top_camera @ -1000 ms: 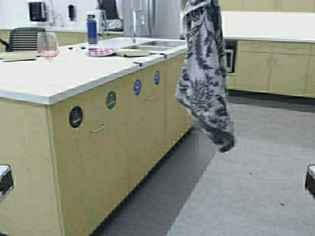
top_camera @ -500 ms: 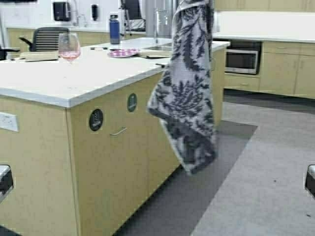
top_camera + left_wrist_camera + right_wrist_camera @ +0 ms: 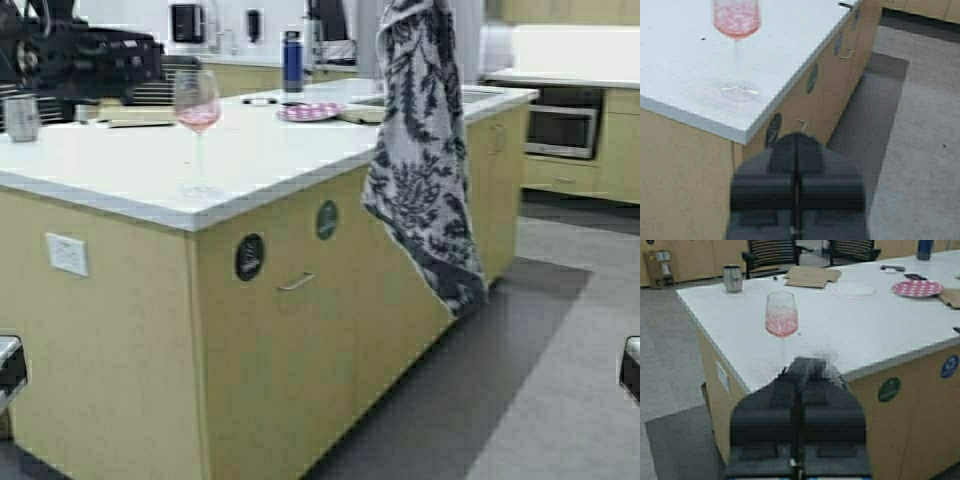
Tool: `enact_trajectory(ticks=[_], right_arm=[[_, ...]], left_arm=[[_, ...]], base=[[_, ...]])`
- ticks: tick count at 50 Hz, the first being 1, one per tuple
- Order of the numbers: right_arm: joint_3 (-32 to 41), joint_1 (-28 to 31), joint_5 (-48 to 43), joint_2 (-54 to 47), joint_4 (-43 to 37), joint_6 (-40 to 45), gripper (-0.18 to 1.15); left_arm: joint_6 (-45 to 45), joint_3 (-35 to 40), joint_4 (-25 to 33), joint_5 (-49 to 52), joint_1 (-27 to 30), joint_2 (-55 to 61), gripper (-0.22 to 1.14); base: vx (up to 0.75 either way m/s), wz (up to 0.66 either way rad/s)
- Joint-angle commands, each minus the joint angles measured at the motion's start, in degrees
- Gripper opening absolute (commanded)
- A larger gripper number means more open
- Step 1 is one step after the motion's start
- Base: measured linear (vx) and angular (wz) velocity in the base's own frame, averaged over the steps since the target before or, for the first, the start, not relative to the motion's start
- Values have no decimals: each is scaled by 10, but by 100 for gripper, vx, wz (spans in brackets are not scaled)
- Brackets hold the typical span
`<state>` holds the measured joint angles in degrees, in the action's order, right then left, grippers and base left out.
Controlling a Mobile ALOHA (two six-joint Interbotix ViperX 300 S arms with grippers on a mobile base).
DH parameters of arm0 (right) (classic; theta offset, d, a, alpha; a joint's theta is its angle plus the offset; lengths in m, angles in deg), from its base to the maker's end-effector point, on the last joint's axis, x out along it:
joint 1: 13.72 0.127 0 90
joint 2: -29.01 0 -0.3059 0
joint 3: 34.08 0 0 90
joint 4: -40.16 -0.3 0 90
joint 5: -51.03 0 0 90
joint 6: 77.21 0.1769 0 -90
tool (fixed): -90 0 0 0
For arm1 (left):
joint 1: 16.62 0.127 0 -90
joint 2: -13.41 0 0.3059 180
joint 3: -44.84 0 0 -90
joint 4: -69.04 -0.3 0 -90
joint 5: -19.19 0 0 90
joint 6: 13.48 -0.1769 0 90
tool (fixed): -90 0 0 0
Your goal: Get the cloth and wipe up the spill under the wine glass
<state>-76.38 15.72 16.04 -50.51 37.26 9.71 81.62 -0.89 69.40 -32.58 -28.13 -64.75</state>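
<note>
A kitchen island with a white tabletop (image 3: 120, 160) fills the robot's left. The cloth (image 3: 425, 160) hangs in the air, above the floor just off the island's side, pinched in the right gripper (image 3: 799, 375). The wine glass (image 3: 198, 125) stands upright near the tabletop's front corner. The left gripper (image 3: 797, 150), jaws pressed together and empty, hovers higher than the tabletop's edge.

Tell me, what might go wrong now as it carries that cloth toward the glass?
1. The glass is tall on a thin stem and stands near the counter corner; the loosely hanging cloth could brush it and tip the pink drink.
2. The right tool pinches only a small bit of cloth, so it might slip out.
3. The left tool is shut; it must open to lift the glass.
</note>
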Motion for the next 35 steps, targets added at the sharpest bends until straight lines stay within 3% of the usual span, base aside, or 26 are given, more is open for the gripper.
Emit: enact_trajectory(ticks=[1,24,35], right_arm=[[11,3,-12,14,1,1,6],[29,3,-21,8,3,1,6],[12,3,-21,6,3,-2,6]], left_arm=[[-2,9,-2,-14,-5,22,3],[0,32,-4,-55,-8,109,3],[-5,47,-10,-96,-11,168,10]], base=[[20,20],[20,8],[24,0]])
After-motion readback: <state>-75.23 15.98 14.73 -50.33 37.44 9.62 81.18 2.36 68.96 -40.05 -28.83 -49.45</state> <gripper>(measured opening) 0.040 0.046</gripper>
